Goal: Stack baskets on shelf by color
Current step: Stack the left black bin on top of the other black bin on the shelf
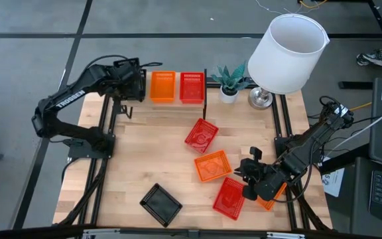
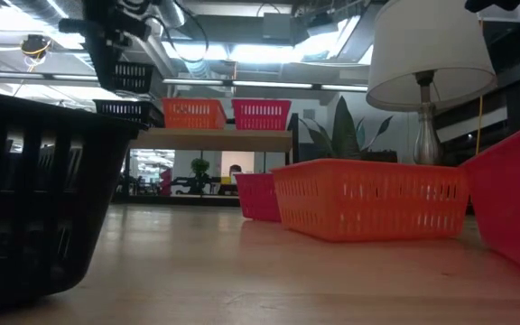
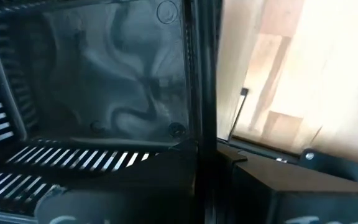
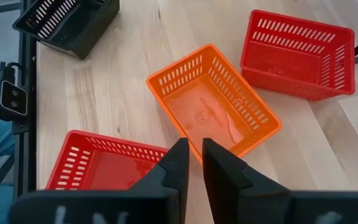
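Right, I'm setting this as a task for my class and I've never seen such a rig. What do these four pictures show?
The machine is two dark robot arms working at a wooden table. One picture looks straight down, one looks level across the tabletop, and the other two come from cameras on the arms' wrists. The left hand holds a black basket above the shelf. A second black basket, an orange basket and a red basket already stand there. The right hand holds nothing and hovers over loose baskets on the table, among them a loose orange basket and a loose black basket. A lamp and a small plant stand at the back.
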Controlling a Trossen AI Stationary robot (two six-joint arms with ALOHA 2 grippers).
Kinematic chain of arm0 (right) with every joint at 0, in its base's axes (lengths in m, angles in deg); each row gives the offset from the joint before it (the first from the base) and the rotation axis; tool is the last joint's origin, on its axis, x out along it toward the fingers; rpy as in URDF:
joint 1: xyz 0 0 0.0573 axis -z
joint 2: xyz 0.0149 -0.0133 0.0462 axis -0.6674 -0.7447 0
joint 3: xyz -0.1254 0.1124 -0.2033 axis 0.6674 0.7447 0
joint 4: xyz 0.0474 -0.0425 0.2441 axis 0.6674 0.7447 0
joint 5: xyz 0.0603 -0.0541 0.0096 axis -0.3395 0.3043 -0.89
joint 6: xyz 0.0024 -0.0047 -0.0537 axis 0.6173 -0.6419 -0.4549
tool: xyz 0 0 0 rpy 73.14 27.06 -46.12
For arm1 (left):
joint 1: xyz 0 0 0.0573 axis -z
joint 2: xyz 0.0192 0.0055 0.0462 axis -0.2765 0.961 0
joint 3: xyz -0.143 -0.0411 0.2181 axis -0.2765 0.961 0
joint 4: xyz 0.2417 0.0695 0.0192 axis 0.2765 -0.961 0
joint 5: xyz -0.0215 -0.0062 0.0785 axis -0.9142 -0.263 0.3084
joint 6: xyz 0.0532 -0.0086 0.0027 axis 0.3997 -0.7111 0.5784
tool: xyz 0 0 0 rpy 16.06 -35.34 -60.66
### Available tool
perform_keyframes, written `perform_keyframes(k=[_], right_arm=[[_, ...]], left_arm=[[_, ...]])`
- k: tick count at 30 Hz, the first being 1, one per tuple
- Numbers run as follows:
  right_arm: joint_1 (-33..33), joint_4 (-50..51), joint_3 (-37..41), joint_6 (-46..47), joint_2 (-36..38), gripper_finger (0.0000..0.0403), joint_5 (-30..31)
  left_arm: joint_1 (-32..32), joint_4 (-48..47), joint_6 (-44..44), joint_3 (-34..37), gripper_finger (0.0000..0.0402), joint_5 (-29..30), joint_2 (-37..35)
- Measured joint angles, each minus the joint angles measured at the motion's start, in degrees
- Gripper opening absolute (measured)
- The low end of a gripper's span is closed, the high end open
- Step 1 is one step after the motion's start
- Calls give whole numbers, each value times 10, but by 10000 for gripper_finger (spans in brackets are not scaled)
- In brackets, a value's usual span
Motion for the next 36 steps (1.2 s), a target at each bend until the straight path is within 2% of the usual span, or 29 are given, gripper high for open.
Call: perform_keyframes(k=[7, 24, 36], right_arm=[[0, 0, 0, 0, 0, 45, 0], [0, 0, 0, 4, 0, 45, 0], [0, 0, 0, 4, 0, 45, 0]], left_arm=[[-30, 17, 63, 23, 0, 0, 0], [-32, 27, 121, 23, 2, -11, 0], [-32, 33, 120, 23, 65, -11, 0]])
